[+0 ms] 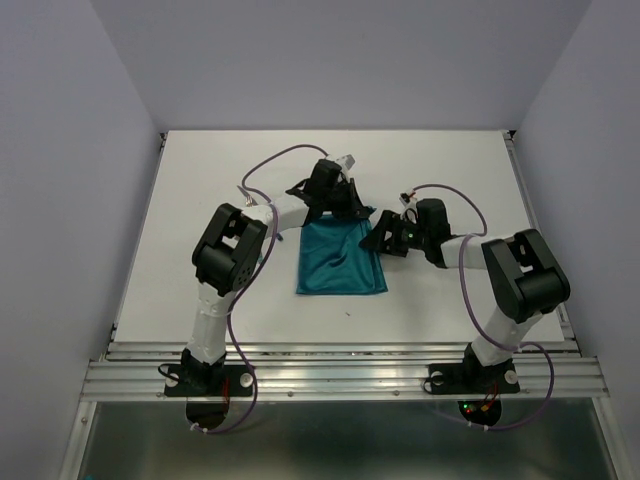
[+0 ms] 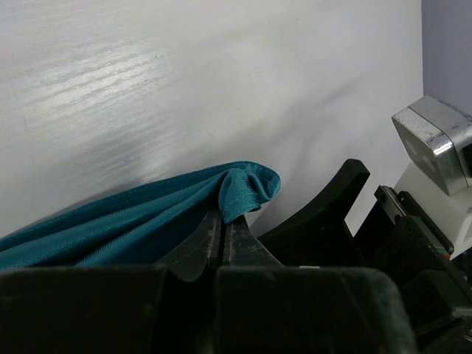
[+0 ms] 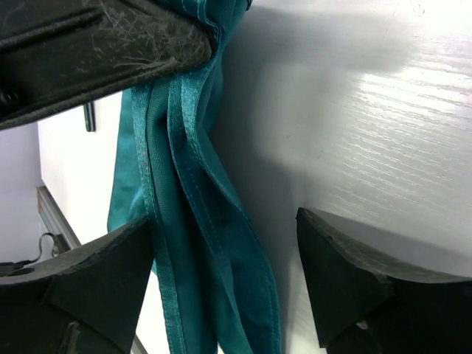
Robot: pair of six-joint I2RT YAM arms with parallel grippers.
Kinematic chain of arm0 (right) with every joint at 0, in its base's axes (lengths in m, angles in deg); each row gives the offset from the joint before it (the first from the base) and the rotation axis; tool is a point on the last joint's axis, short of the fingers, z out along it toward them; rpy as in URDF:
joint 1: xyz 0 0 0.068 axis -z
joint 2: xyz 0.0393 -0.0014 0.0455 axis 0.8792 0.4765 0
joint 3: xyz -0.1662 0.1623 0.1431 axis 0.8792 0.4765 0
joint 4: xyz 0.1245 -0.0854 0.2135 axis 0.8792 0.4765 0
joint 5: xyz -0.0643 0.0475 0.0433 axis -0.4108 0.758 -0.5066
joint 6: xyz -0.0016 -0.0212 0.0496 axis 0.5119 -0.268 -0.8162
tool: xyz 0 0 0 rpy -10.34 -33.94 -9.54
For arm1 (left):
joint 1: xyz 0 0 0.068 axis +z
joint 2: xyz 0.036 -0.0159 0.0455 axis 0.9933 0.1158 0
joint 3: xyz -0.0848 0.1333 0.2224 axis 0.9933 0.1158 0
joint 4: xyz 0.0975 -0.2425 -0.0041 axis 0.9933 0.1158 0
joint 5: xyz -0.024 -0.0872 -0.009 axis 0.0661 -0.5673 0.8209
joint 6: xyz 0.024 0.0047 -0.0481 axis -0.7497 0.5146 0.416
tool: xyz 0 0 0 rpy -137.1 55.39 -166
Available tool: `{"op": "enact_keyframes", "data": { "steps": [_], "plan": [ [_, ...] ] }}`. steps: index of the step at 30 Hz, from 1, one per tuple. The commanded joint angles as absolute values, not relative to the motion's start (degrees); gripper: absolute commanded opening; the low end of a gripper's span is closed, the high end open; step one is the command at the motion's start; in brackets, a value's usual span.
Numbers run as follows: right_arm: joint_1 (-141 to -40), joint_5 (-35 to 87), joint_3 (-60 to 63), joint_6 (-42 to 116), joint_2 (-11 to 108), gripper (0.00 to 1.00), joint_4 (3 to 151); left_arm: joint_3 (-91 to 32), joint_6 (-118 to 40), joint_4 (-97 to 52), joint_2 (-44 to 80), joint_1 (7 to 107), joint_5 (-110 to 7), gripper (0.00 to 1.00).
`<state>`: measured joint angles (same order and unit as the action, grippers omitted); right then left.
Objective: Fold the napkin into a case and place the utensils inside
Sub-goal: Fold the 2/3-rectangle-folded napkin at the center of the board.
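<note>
The teal-green napkin (image 1: 340, 262) lies on the white table as a folded, roughly rectangular shape, with its far edge lifted. My left gripper (image 1: 338, 214) sits at that far edge, shut on a bunched fold of the napkin (image 2: 243, 188) that sticks up past its closed tips (image 2: 224, 225). At the right edge my right gripper (image 1: 374, 240) stands open, straddling the napkin's layered hems (image 3: 195, 221). Its fingers (image 3: 346, 284) are wide apart and do not press the cloth. The utensils are partly in view beside my left arm.
The white table (image 1: 200, 200) runs to grey walls at the back and sides. A metal rail (image 1: 340, 375) lines the near edge by the arm bases. The two grippers are close together, the left one's body (image 3: 88, 44) just above the right one's jaws.
</note>
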<state>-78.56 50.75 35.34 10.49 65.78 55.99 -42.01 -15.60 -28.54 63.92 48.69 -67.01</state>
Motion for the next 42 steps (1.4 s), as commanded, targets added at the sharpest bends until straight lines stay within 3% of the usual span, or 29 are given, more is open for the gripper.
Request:
{"op": "enact_keyframes", "data": {
  "steps": [1,11,16,21,25,30,33,36,42],
  "plan": [
    [-79.2,49.8,38.0,11.3,66.1,0.76,56.8,-41.1,-15.1,-31.3,59.5,49.2,-67.3,0.0],
    [-79.2,51.8,45.1,4.7,66.2,0.57,46.4,-40.2,-14.6,-32.2,59.4,49.4,-66.8,0.0],
    [-79.2,51.1,45.2,4.7,65.3,0.51,46.6,-39.8,-14.5,-32.4,59.7,49.4,-66.5,0.0],
    [-79.9,46.2,43.7,6.8,62.7,0.39,51.5,-39.6,-14.1,-33.2,59.9,49.5,-66.6,0.0],
    [-81.9,40.2,41.2,9.2,60.4,0.38,58.9,-39.0,-13.0,-34.8,60.0,49.5,-67.0,0.0],
    [-83.2,36.0,38.6,11.2,60.2,0.65,62.2,-38.5,-11.6,-37.3,60.8,49.9,-69.1,0.0],
    [-83.2,36.3,37.2,12.6,61.5,0.69,62.6,-38.4,-11.3,-37.9,61.1,49.9,-70.3,0.0],
    [-83.2,37.7,35.1,13.6,63.8,0.67,62.5,-38.3,-11.3,-38.0,61.1,50.0,-70.7,0.0],
    [-83.2,36.7,35.2,12.1,64.1,0.47,61.5,-37.7,-11.2,-38.4,60.6,50.4,-70.4,0.0]
  ]
}}
